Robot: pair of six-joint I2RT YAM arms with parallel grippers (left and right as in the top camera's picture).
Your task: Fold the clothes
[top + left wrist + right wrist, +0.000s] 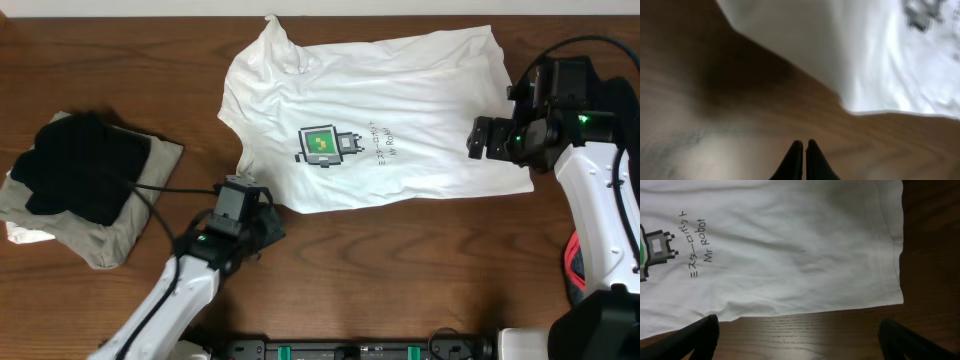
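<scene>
Hovering over table (400,270) | left gripper (804,149) closed on nothing, shirt (400,100) edge ahead | right gripper (799,330) wide open, shirt hem just beyond fingertips (707,327)

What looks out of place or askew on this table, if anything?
The white T-shirt lies slightly askew, and its far corner is bunched into a wrinkled peak instead of lying flat. The black garment sits heaped on a beige cloth.

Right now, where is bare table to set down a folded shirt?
The table is bare between the pile and the shirt, and in front of the shirt, right of the left hand. The right hand crowds the shirt's right edge.
</scene>
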